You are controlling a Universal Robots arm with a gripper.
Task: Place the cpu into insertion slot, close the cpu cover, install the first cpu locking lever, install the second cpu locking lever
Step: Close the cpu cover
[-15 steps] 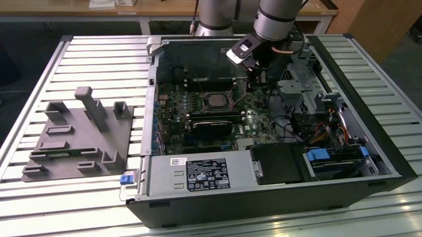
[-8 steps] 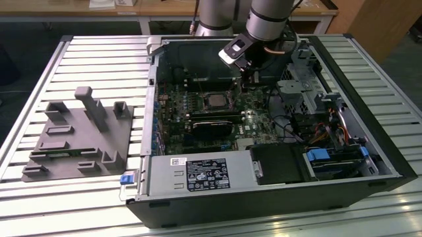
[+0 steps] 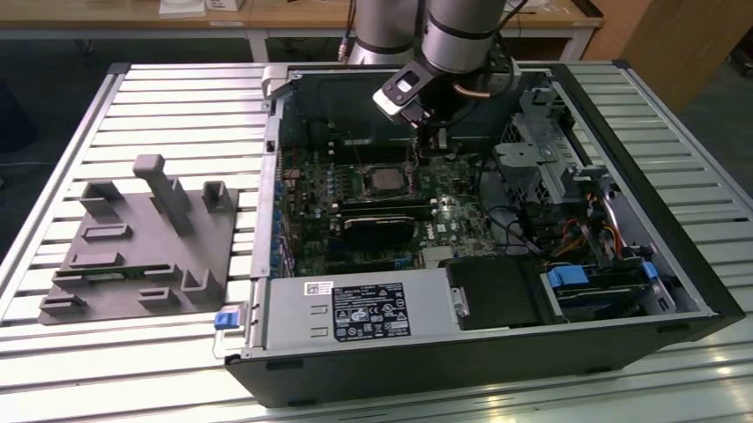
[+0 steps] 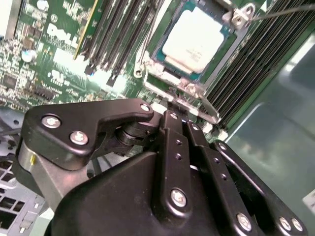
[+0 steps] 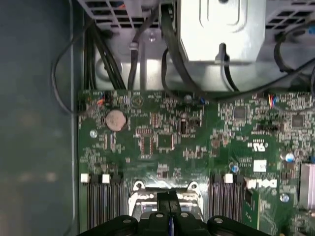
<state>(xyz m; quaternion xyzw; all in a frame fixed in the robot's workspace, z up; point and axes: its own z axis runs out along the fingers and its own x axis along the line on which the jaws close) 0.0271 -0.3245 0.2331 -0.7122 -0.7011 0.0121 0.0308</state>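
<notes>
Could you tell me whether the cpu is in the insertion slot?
In: the second wrist view shows the cpu lying flat inside the insertion slot.

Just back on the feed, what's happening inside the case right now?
The arm's gripper is down inside the open computer case, fingers together right at the edge of the insertion slot. The cpu already lies in the slot, with the metal cover still open. I can't tell whether the fingers pinch a locking lever.
</notes>
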